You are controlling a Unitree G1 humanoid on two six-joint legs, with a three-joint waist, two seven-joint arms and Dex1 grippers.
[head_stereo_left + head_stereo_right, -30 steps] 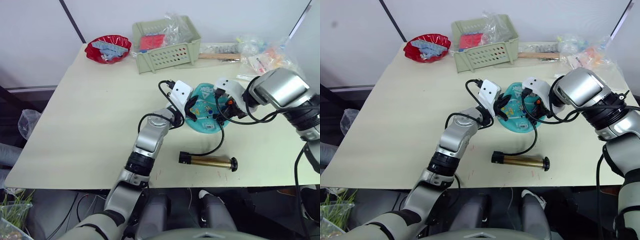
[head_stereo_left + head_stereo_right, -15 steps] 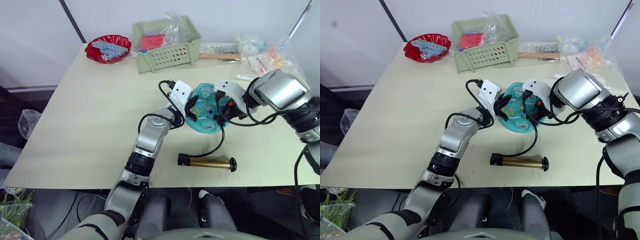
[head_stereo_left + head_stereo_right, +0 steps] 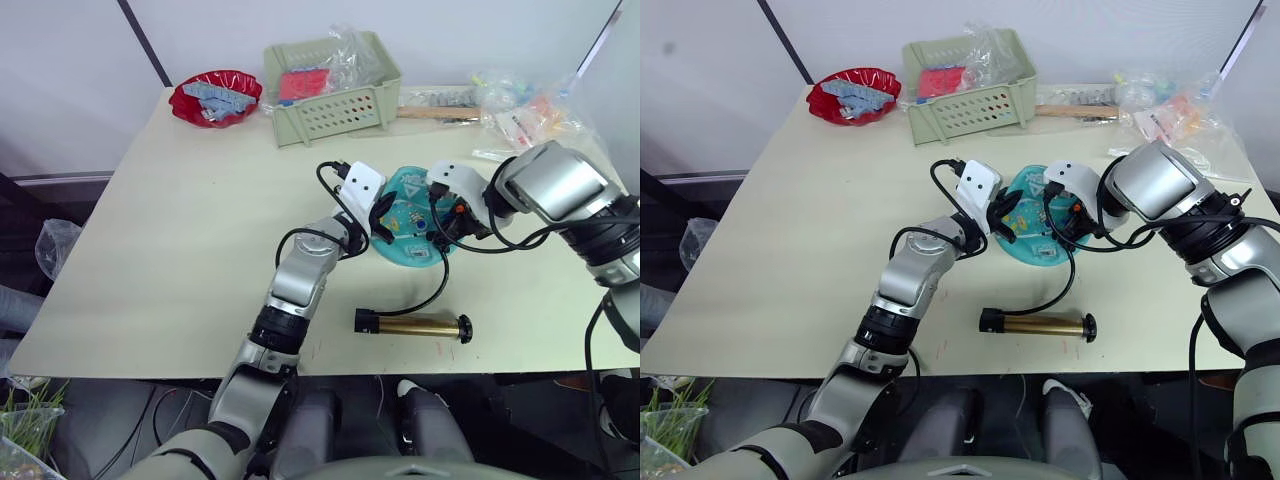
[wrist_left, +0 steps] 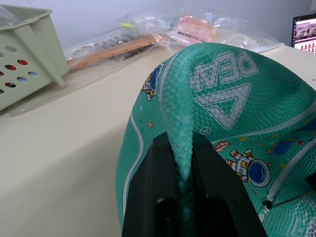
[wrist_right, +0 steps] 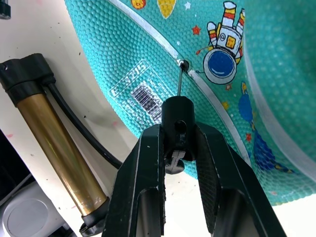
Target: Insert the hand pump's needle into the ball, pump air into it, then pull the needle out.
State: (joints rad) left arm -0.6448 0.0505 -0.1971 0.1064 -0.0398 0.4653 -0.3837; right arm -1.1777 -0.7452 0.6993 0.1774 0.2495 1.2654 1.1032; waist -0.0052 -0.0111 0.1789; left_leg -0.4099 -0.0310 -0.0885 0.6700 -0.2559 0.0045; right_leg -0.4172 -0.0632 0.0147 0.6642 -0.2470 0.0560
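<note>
Our left gripper (image 4: pixel 185 197) pinches a soft fold of the limp ball (image 4: pixel 237 123); our right gripper (image 5: pixel 177 148) clamps the needle (image 5: pixel 180 81) by its stiff black fitting, the best hold for this thin, fragile pin.

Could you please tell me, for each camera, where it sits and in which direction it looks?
Left and right eye views: on the head, looking forward and down at the table; both arms show.
Left wrist view: on the left wrist, looking along the left claw, which pinches a fold of the ball.
Right wrist view: on the right wrist, looking along the right claw, which holds the needle at the ball's valve; the hand pump lies beside.
All views share the ball.
</note>
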